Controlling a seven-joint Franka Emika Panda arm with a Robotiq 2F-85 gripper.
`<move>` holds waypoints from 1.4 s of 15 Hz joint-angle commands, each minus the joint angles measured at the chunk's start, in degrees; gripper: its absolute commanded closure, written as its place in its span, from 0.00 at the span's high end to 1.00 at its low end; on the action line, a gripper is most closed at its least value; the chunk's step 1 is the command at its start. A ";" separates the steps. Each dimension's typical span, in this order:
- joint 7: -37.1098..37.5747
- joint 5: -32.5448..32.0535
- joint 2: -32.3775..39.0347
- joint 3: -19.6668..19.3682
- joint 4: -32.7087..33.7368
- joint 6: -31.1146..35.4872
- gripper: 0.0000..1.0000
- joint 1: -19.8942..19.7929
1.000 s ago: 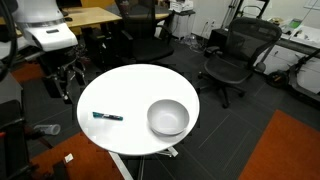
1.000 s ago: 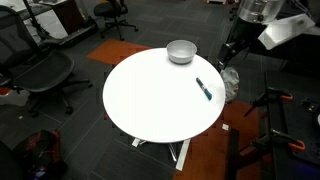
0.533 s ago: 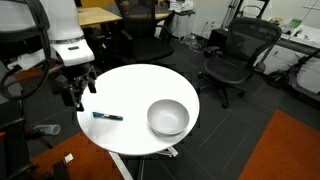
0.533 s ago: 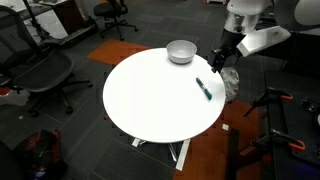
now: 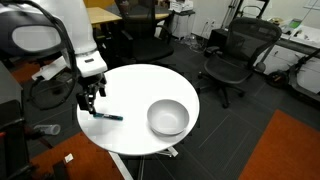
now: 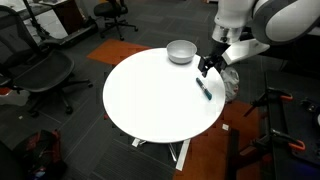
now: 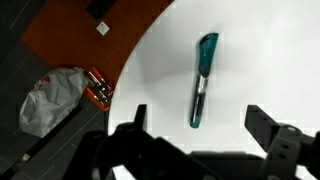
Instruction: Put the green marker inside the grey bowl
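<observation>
The green marker (image 5: 107,116) lies flat on the round white table (image 5: 140,85), near its edge; it also shows in an exterior view (image 6: 204,89). In the wrist view the marker (image 7: 202,82) lies lengthwise, teal cap far from me. My gripper (image 5: 92,101) hangs open just above and beside the marker, also seen in an exterior view (image 6: 205,68) and in the wrist view (image 7: 203,128), with the marker's dark end between the fingers' line. The grey bowl (image 5: 168,117) stands empty on the table, apart from the marker; it also shows in an exterior view (image 6: 181,51).
Black office chairs (image 5: 228,60) stand around the table, one more in an exterior view (image 6: 40,75). A white plastic bag (image 7: 55,98) lies on the floor by the table edge. An orange-brown carpet patch (image 5: 285,150) covers part of the dark floor.
The arm has swung in from beyond the table edge and come down, so the open gripper now hangs over the marker. Marker and bowl have not moved.
</observation>
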 commanded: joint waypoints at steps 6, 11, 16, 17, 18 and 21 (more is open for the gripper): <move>-1.40 5.17 8.31 -3.66 4.60 3.46 1.00 4.32; -2.33 8.15 12.12 -4.15 6.64 5.11 1.00 4.75; -4.80 11.59 15.52 -4.37 8.08 7.56 1.00 4.52; -5.70 12.39 16.10 -4.40 8.35 7.76 1.00 4.43; -6.50 12.96 16.53 -4.47 8.55 7.84 1.00 4.46; -7.89 13.95 17.82 -5.10 9.34 8.01 1.00 4.83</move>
